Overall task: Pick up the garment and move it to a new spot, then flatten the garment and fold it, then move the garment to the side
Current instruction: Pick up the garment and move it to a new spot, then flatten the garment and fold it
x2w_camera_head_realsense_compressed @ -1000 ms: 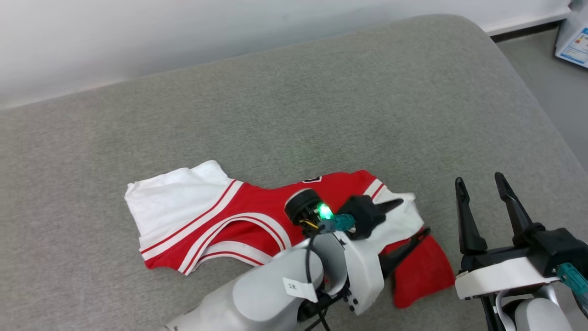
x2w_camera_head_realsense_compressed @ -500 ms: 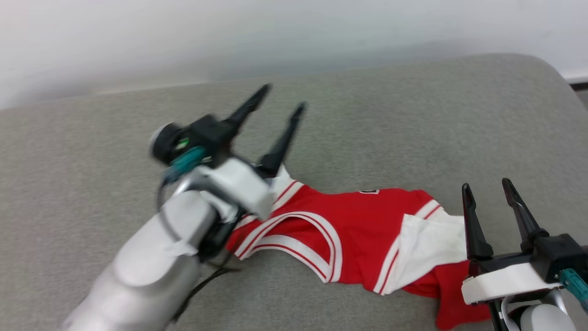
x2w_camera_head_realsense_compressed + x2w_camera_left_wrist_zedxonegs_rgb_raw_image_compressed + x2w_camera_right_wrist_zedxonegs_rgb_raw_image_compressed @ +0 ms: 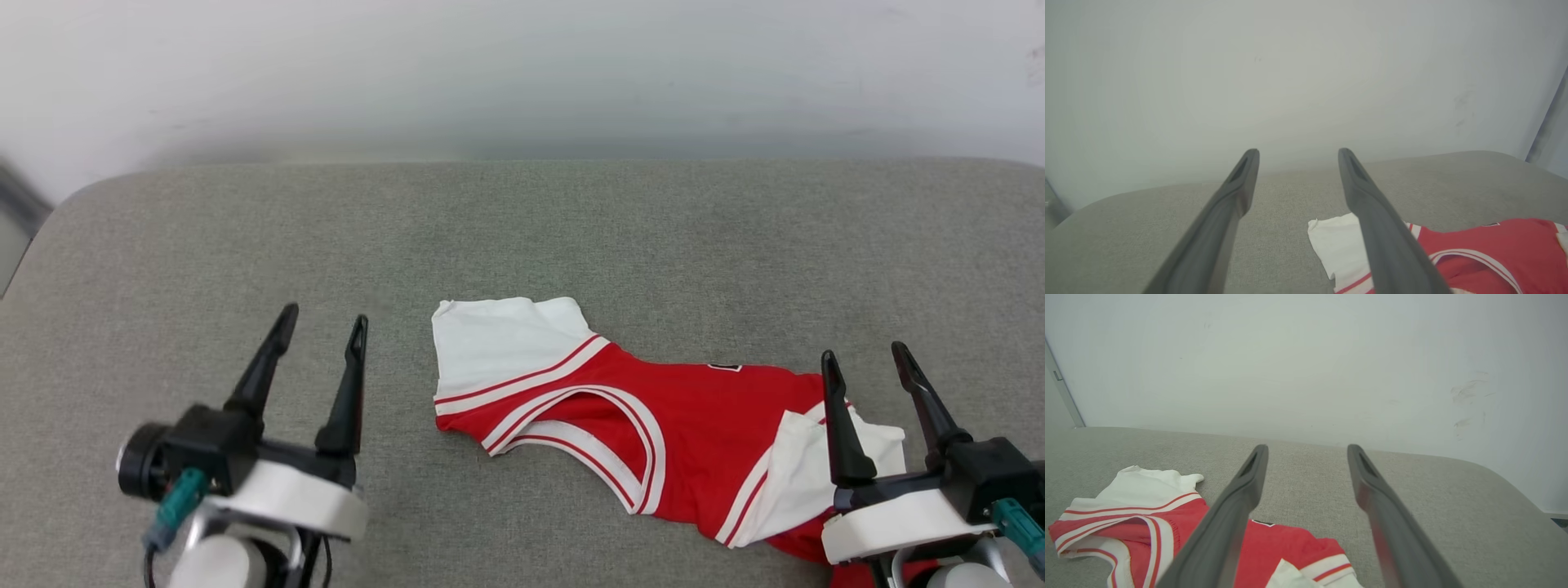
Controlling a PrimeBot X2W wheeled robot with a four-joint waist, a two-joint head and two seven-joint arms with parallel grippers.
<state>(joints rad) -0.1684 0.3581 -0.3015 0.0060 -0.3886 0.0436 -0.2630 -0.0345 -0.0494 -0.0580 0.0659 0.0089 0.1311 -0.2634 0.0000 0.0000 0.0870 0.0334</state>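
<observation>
The garment (image 3: pixel 694 433), a red jersey with white sleeves and red-and-white striped trim, lies folded over and rumpled on the grey cushioned surface (image 3: pixel 522 237), right of centre in the head view. One white sleeve points up and left; the other lies under my right gripper. My left gripper (image 3: pixel 322 320) hangs open at the lower left, apart from the cloth, nothing between its fingers. My right gripper (image 3: pixel 865 353) stands open at the lower right, above the garment's right end. The left wrist view has the garment (image 3: pixel 1494 249) at lower right; the right wrist view has the garment (image 3: pixel 1147 522) at lower left.
A pale wall (image 3: pixel 522 73) runs along the back of the cushioned surface. The surface's rounded left corner (image 3: pixel 73 204) falls off to the floor. Bare grey fabric lies to the left of and behind the garment.
The head camera has swung left, so the garment sits further right in the picture. My left arm has pulled off the garment to the lower left, open. My right gripper has moved left, over the garment's right end.
</observation>
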